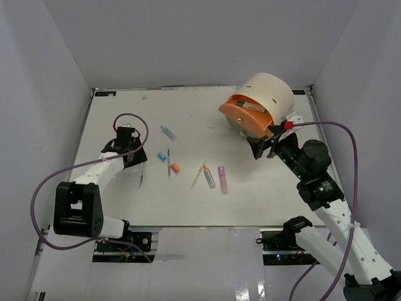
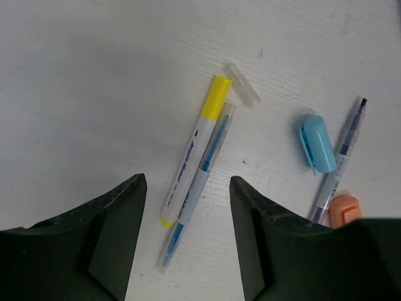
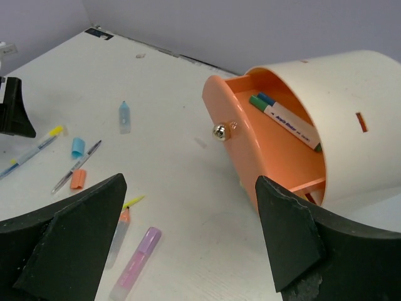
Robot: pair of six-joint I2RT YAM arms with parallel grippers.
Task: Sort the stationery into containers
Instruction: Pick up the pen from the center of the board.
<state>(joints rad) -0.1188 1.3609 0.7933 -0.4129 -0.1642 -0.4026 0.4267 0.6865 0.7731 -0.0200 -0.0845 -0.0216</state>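
Jaws: left gripper part-open over yellow marker, holding nothing; right gripper wide, empty, facing orange drawer.

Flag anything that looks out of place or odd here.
Caps lie loose: a clear cap by the yellow marker, and a blue cap and an orange cap beside a slim pen. The orange drawer stands pulled out. No spill or damage shows.
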